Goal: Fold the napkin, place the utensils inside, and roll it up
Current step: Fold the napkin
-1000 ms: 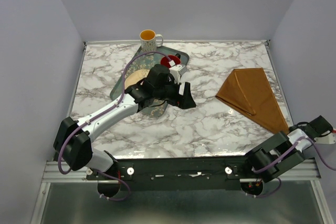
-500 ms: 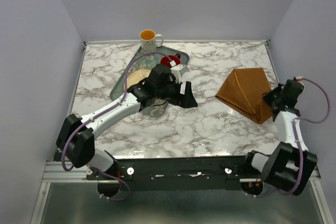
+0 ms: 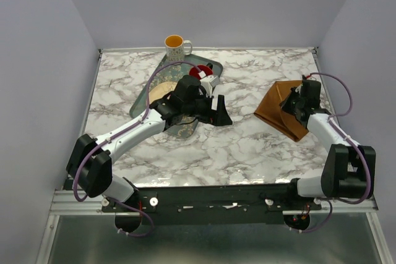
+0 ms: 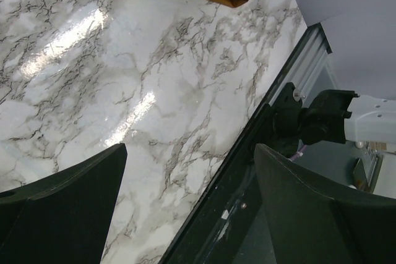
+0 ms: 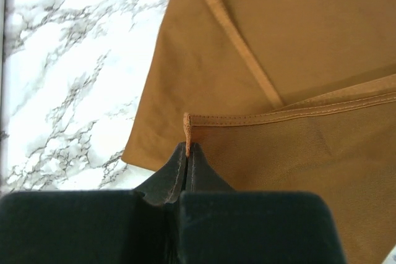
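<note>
My right claw point(image 5: 187, 153) is pinched tight on one stitched corner of the napkin point(image 5: 297, 41). The two dark fingers point(image 5: 167, 180) meet with only the thin hem between them, and a small tab of cloth stands up above the tips. The napkin is a soft, matte, rust-brown cloth with a neat sewn border. It lies in overlapping flat layers, with a raised diagonal ridge running across the lower sheet. From above, the napkin point(image 3: 272, 110) forms a pointed, roughly triangular shape on the right side of the tabletop point(image 3: 247, 143), which is glossy white marble pattern with grey veins. The right claw point(image 3: 291, 104) rests over its middle.

My left claw point(image 4: 189, 208) is spread wide and has nothing in it. Its broad, black, wedge-shaped fingers point(image 4: 68, 208) frame bare marble and the dark rail at the near edge. In the overhead view it point(image 3: 219, 114) sits just right of the dark green patterned tray point(image 3: 141, 100), well apart from the napkin. A yellow-and-white mug point(image 3: 176, 47) stands at the far edge behind the tray
</note>
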